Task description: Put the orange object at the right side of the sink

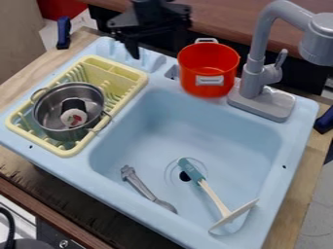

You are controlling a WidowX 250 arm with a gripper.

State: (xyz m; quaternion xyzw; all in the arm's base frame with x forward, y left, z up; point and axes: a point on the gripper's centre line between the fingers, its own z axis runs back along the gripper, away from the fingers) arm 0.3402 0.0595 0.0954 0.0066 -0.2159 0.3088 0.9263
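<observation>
The gripper [156, 44] hangs at the top of the view, behind the sink's back edge, left of the orange pot and higher up. Its fingers are apart with nothing seen between them; the right one partly blends into the dark background. The orange pot [209, 65], with light grey handles, stands upright on the back rim, left of the faucet and not touched by the gripper. The light blue sink [195, 116] has its basin in the middle and right, with a narrow rim along the right side.
A yellow drying rack [129, 92] on the left holds a metal pot [47, 114] with a small dark and white item inside. In the basin lie a grey utensil [139, 186] and a teal-handled spatula [212, 195]. The grey faucet [252, 75] rises at the back right.
</observation>
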